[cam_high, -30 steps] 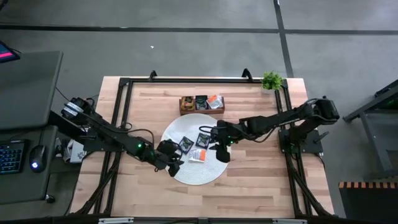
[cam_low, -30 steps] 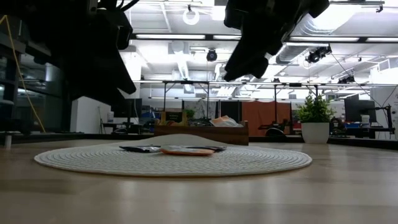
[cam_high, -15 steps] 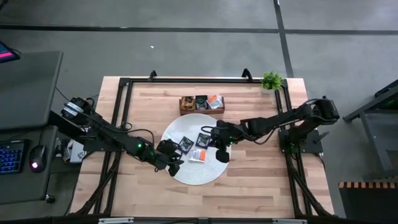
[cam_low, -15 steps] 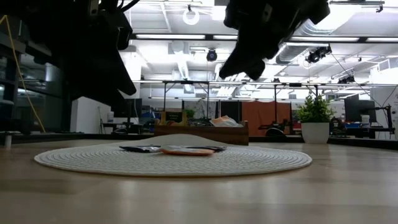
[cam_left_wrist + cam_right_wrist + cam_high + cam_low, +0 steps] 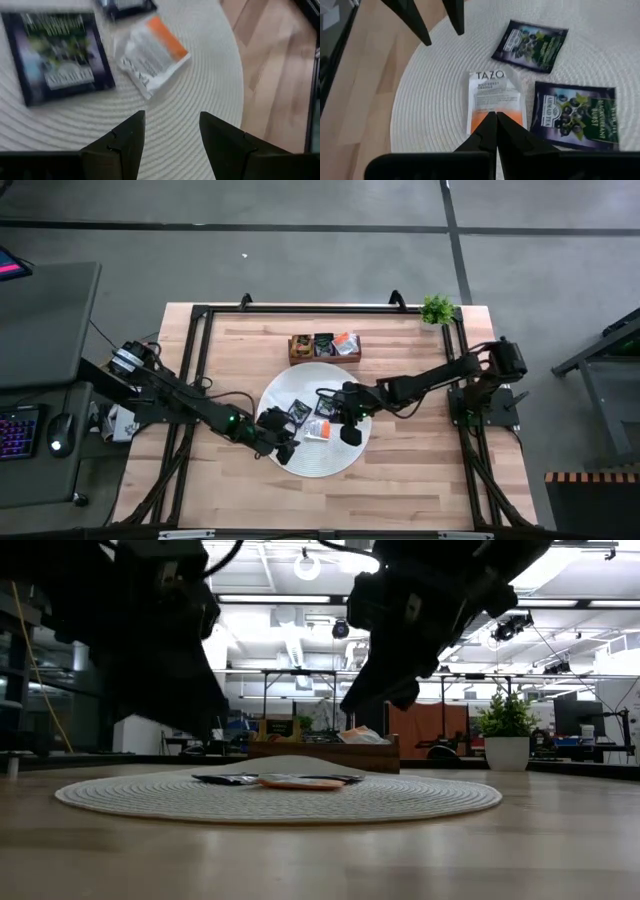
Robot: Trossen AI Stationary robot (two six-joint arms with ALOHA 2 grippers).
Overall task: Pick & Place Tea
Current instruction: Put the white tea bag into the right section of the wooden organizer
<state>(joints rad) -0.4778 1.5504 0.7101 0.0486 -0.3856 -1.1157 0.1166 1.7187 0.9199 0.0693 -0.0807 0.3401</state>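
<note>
Right end effector (image 5: pixel 496 120), fingers pressed together and holding nothing, hovers over the round white mat (image 5: pixel 345 461) just to the right of the white-and-orange sachet (image 5: pixel 496 102); its closed tips point along that sachet's long axis, from the orange end toward the printed end. Left end effector (image 5: pixel 171 131), fingers spread and empty, hangs above the mat's opposite side, with the same white-and-orange sachet (image 5: pixel 151 54) ahead of it and a black sachet (image 5: pixel 57 55) beside that. Judged from the high view, the right end effector (image 5: pixel 349 429) is just beside this sachet (image 5: pixel 317 430), nearer than the left end effector (image 5: pixel 283 450); its fingers would have to part before a grasp. Two further black sachets (image 5: pixel 530 44) (image 5: pixel 576 116) lie flat on the mat, apart from one another. Behind the mat, a wooden tray (image 5: pixel 299 356) already carries sachets. Tabletop (image 5: pixel 420 470) is pale wood with a potted plant (image 5: pixel 437 309) at one far corner; an open workshop lies beyond.
</note>
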